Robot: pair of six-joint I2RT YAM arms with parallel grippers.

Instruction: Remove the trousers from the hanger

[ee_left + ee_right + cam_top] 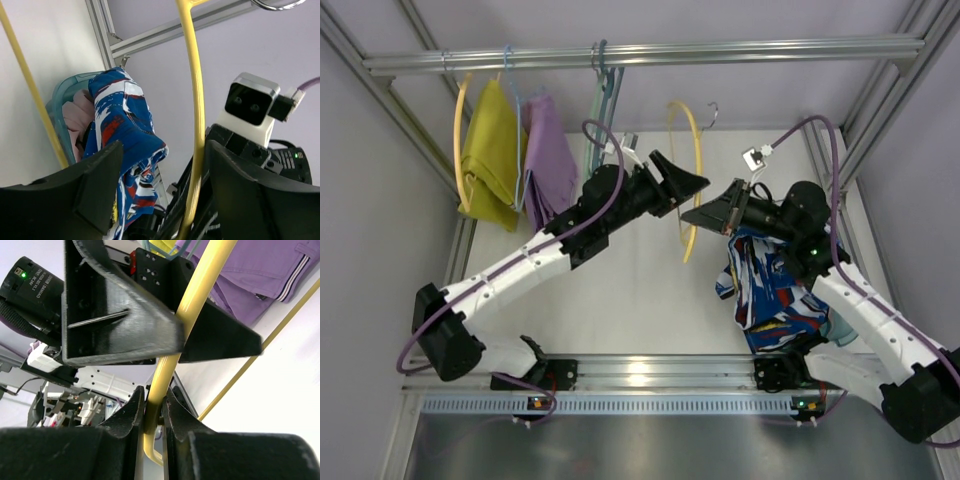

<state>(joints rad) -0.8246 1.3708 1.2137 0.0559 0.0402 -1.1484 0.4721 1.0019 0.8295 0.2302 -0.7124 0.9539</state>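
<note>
The yellow hanger (686,175) is off the rail, its silver hook (712,112) pointing up and back. My right gripper (700,216) is shut on the hanger's thick shoulder; in the right wrist view the shoulder (172,340) is pinched between my fingers (127,415). My left gripper (688,182) is open, and its fingers (105,170) straddle the hanger shoulder (197,120) without touching it. The printed trousers (772,285) lie in a heap under my right arm, off the hanger, and also show in the left wrist view (122,125).
A teal basket (57,102) stands beside the trousers at the right (838,325). A mustard garment (492,150), a purple garment (548,155) and a teal-grey hanger (600,100) hang on the top rail (720,50). Frame posts stand on both sides.
</note>
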